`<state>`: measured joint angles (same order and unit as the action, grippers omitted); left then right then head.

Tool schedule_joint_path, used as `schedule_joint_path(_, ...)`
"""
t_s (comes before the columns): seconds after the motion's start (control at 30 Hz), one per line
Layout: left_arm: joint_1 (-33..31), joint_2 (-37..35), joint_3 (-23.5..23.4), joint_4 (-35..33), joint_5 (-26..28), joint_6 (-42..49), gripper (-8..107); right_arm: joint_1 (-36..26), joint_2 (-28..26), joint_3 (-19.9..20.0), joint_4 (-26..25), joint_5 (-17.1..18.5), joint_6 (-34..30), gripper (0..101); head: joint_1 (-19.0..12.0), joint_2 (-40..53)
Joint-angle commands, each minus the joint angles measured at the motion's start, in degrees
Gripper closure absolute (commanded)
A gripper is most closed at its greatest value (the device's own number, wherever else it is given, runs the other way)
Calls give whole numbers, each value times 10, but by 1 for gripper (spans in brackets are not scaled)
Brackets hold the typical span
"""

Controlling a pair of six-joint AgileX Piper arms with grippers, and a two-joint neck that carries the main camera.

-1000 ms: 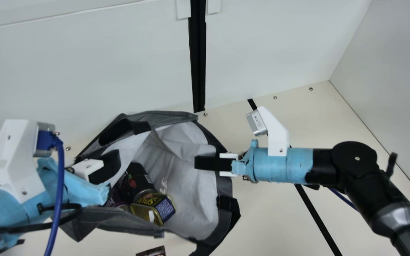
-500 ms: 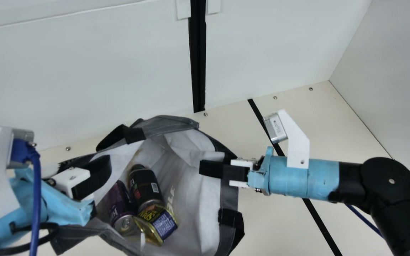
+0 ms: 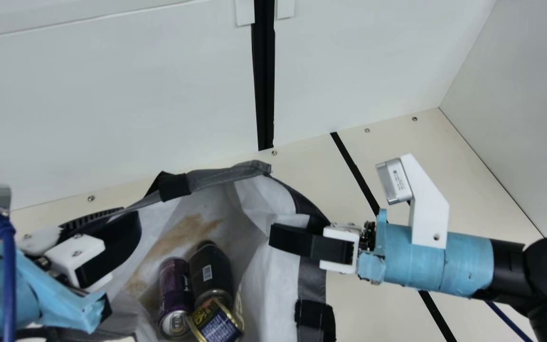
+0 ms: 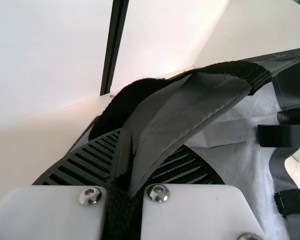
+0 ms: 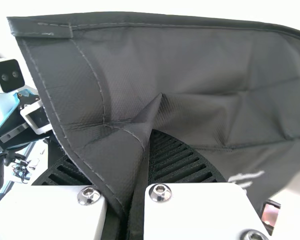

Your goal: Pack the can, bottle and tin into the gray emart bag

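Left gripper [image 3: 130, 214] and right gripper [image 3: 273, 235] clamp opposite edges of the bag [image 3: 311, 280]; can [image 3: 174, 285], bottle [image 3: 211, 273] and tin [image 3: 217, 325] lie inside.

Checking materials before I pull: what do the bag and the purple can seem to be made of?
The bag looks like matte coated fabric, perhaps woven plastic: it creases, with stitched seams and a fine weave. The purple can looks like metal, probably aluminum: glossy printed wall, bare silvery end.
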<state>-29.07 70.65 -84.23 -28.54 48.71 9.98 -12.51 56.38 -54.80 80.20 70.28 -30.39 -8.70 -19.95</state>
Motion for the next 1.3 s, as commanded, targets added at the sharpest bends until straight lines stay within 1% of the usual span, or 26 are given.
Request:
schedule_joint_path(0.0, -3, -3, -4, 3, 2, -4, 89, 0, -8, -2, 0, -4, 8, 101, -13, 0)
schedule_joint_path(0.2, -13, -7, -20, 18, 23, -20, 89, -4, -33, -10, -2, -4, 33, 101, -13, 0)
schedule_joint_path(0.57, -47, -5, -70, 71, 87, -62, 89, -10, -80, -25, -20, -4, 71, 101, -13, 0)
schedule_joint_path(0.87, -77, -2, -119, 102, 146, -95, 89, -17, -120, -40, -52, -4, 102, 101, -13, 0)
schedule_joint_path(1.03, -83, 1, -142, 103, 180, -103, 89, -19, -134, -47, -74, -4, 114, 101, -13, 0)
schedule_joint_path(1.2, -76, 9, -162, 89, 210, -101, 89, -21, -138, -57, -92, -4, 117, 101, -13, 0)
schedule_joint_path(1.27, -72, 12, -160, 82, 212, -96, 89, -22, -135, -61, -99, -4, 117, 101, -13, 0)
